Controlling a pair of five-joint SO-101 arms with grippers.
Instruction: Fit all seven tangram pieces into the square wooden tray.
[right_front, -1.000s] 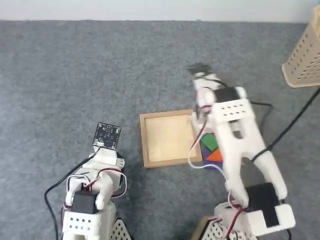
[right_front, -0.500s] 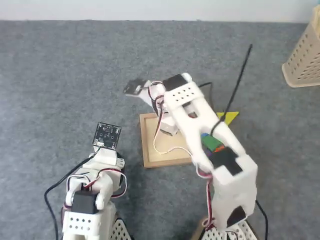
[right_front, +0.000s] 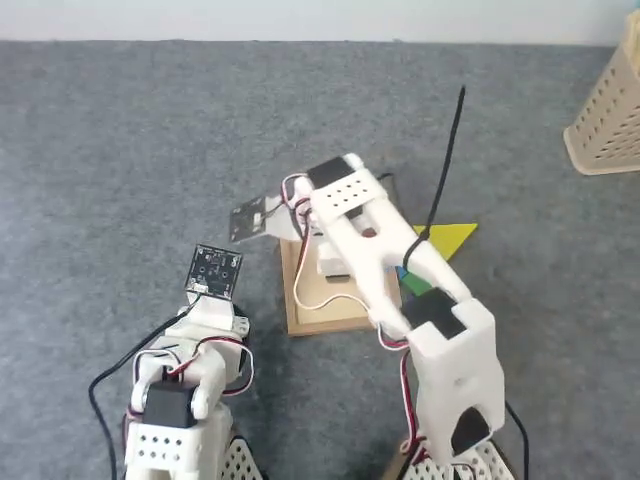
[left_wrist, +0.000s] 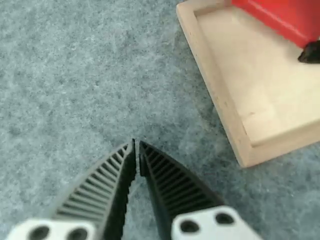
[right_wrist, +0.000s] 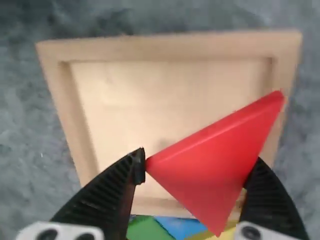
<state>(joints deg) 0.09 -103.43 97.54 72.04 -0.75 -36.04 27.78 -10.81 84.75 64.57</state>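
Grey, felt-like worktop (right_front: 150, 120) under everything; near its middle the square wooden tray (right_front: 288, 295), floor bare and no piece seated in it as far as can be made out. By that reading barely begun, with all seven pieces yet to fit.

Stretched over the tray from the right-hand base, the right arm (right_front: 370, 260); at its end the right gripper (right_wrist: 197, 167), fingers (right_wrist: 110, 192) pinching the large red triangle (right_wrist: 220, 150) by its edges. Held tilted over the tray floor toward one side wall, not laid flat; whether touching the wood, impossible to tell.

Just beside the tray's right wall, loose on the worktop: a yellow piece (right_front: 452, 238), a green piece (right_front: 418, 284) and a blue piece (right_wrist: 182, 226), bunched close together; the remaining pieces hidden beneath the arm or not made out.

Off to the tray's left, the left gripper (left_wrist: 136, 147), low over bare worktop, fingers (left_wrist: 107, 185) pressed together on nothing.
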